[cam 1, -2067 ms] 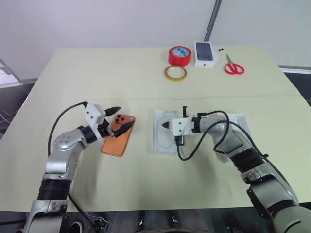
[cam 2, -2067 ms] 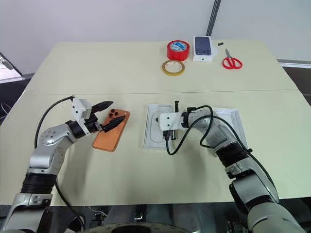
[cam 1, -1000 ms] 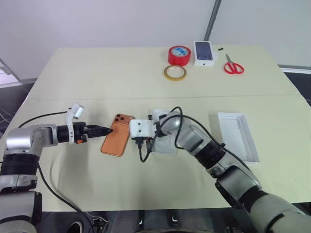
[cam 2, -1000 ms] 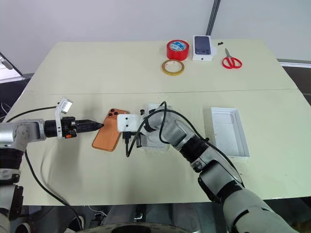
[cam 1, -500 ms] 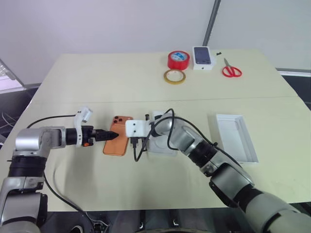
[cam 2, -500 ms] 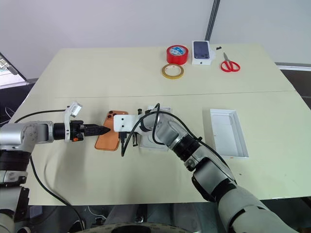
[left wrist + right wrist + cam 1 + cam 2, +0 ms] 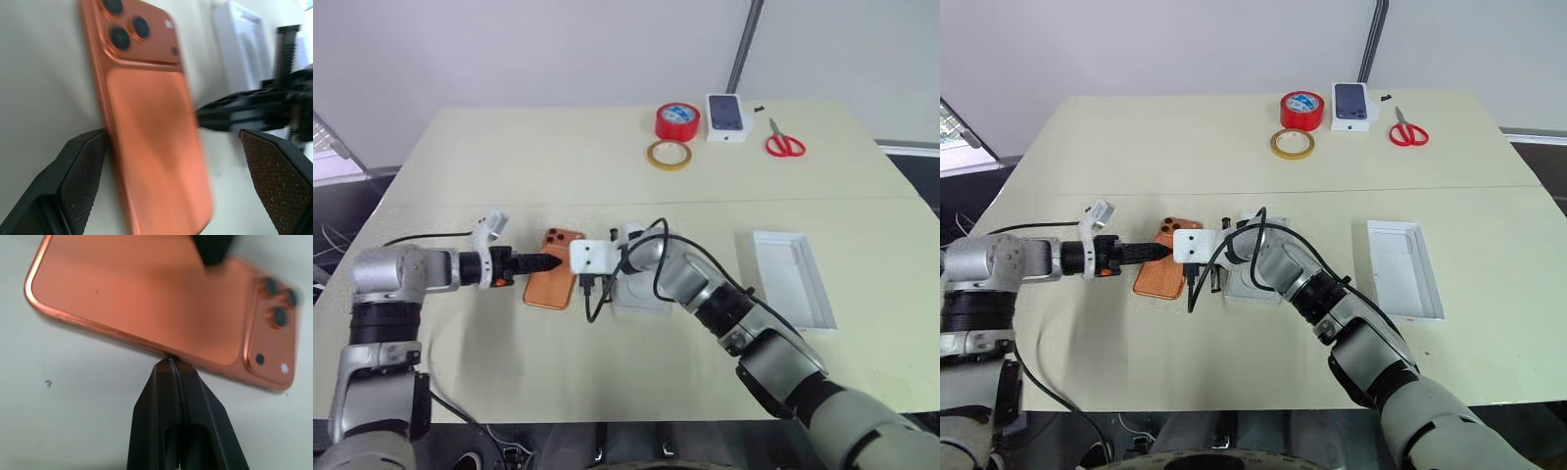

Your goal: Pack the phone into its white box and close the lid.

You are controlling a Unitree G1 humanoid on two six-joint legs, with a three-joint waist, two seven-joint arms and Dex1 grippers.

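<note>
Phone (image 7: 554, 267), orange, flat near bench (image 7: 509, 157) middle; left gripper (image 7: 171, 147) spread wide astride it for pickup; right gripper (image 7: 172, 363) closed, tips braced against its long edge, probably steadying; white box (image 7: 792, 278) toward right edge

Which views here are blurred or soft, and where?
Left wrist view: the phone smears toward its lower end, and the right tool behind it is soft. Right wrist view: the camera lenses and the dark tip at the phone's far edge are blurred. Head views look sharp.
</note>
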